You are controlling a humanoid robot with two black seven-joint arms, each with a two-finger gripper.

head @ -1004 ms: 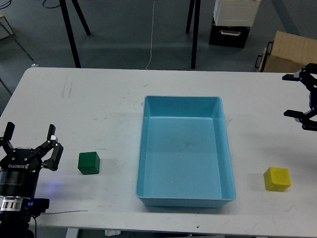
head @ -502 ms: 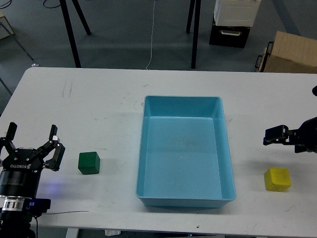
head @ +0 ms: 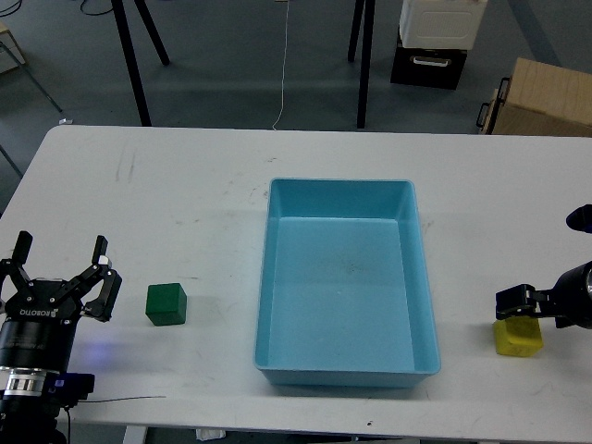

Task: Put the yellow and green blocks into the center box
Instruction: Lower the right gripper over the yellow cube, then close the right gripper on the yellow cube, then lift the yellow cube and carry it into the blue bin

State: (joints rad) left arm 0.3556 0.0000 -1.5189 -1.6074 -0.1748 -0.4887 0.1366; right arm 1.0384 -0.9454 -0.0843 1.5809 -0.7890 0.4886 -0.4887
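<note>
The dark green block (head: 166,304) sits on the white table (head: 185,185), left of the light-blue tray (head: 425,277), which is empty. My left gripper (head: 58,264) is open and empty, just left of the green block and apart from it. The yellow block (head: 516,339) sits on the table right of the tray. My right gripper (head: 518,303) comes in from the right edge and hangs low over the yellow block's far top edge. Only one dark finger (head: 511,302) shows, so I cannot tell whether it is open or shut.
A brown cardboard box (head: 546,97) stands on the floor beyond the table's far right corner. A black-and-white case (head: 435,42) and dark stand legs (head: 363,65) are behind the table. A thin cable lies by the near left edge.
My right gripper has come down from high at the right edge to just above the yellow block. The left gripper and both blocks have not moved.
</note>
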